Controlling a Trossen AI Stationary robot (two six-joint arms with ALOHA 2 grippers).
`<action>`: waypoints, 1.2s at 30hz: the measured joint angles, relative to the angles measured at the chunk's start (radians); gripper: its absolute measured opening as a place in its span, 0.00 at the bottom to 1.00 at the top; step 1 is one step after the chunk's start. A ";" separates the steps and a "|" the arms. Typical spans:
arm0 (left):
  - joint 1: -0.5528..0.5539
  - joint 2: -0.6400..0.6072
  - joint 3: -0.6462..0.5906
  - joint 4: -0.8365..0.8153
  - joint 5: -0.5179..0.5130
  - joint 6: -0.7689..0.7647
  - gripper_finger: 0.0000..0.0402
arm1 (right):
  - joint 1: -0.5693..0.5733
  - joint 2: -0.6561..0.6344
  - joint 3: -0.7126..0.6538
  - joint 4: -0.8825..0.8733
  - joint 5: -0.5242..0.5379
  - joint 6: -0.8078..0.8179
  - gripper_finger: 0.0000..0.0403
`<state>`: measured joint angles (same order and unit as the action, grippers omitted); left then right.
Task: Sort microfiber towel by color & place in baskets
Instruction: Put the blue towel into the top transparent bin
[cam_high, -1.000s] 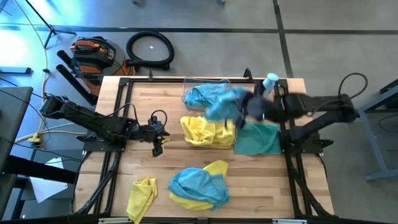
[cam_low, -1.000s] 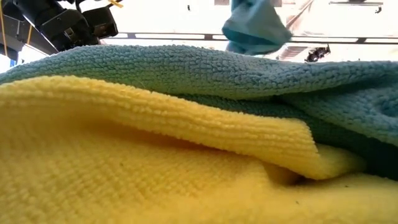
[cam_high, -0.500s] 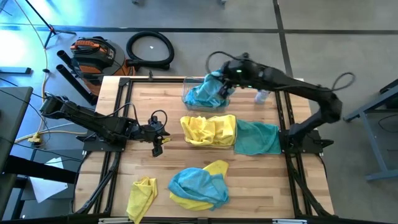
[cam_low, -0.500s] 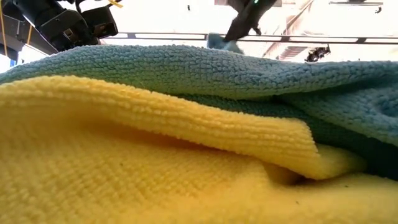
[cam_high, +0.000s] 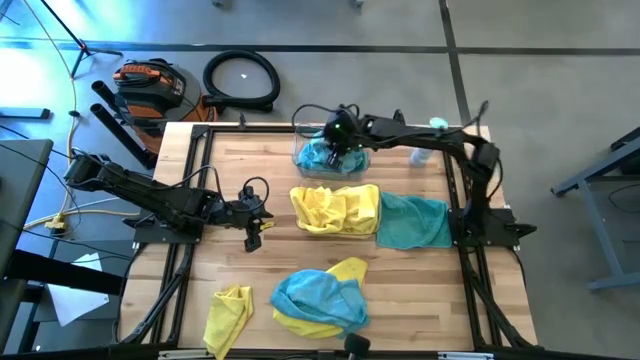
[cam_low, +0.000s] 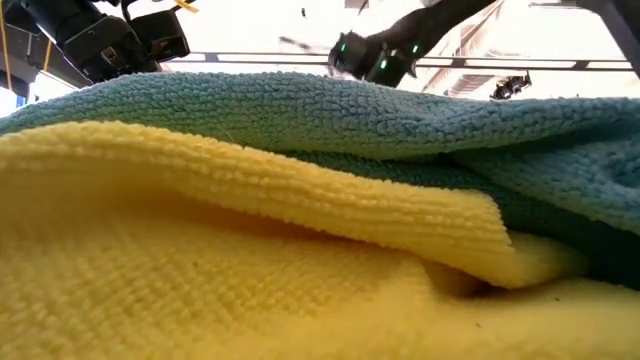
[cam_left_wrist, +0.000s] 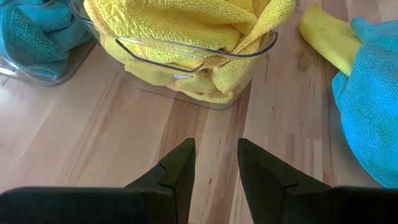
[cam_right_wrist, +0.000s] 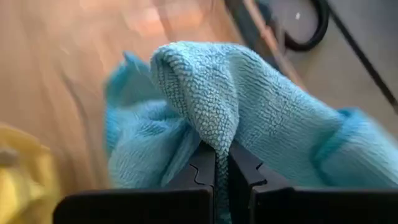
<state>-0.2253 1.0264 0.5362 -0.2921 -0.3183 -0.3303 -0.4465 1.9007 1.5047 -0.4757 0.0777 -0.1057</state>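
Note:
My right gripper (cam_right_wrist: 222, 152) is shut on a teal-blue towel (cam_high: 325, 152) over the far clear basket (cam_high: 298, 148), which holds teal cloth. My left gripper (cam_left_wrist: 216, 163) is open and touches nothing. It hovers above the wood near the table's left side (cam_high: 255, 228), facing the second clear basket (cam_left_wrist: 186, 53), which is full of yellow towels (cam_high: 335, 208). One teal towel (cam_high: 415, 222) lies flat on the table right of that basket. A teal towel on a yellow one (cam_high: 320, 300) and a lone yellow towel (cam_high: 228, 315) lie near the near edge. My right gripper pinches a raised fold (cam_right_wrist: 208, 121) of the teal-blue towel between its two fingers, so more than one layer. The arm reaches in from the table's right side, above the far basket. The cloth bulges up past the fingertips, and the rest lies heaped in the basket.
A small clear bottle with a blue cap (cam_high: 430, 130) stands near the far right corner, beside the right arm. In the low view the near pile of teal and yellow cloth (cam_low: 300, 220) fills the foreground. Bare wood lies between the left gripper and the baskets.
My right gripper has swung from above the table's right middle toward the far edge and left, carrying the teal towel hanging below it. It has come down over the far basket, where the towel now lies heaped. The gripper stays shut on it.

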 joint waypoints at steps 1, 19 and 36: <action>0.000 0.000 0.000 0.000 0.000 0.000 0.27 | -0.001 0.023 0.000 0.001 -0.002 0.000 0.00; 0.016 0.000 0.000 -0.001 0.000 0.000 0.27 | -0.046 0.197 0.004 0.015 -0.244 0.181 0.26; 0.015 0.000 0.000 -0.003 0.000 -0.006 0.27 | -0.044 -0.087 -0.003 -0.054 -0.210 0.198 0.31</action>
<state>-0.2100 1.0267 0.5362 -0.2951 -0.3180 -0.3363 -0.4904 1.8132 1.5021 -0.5297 -0.1321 0.0926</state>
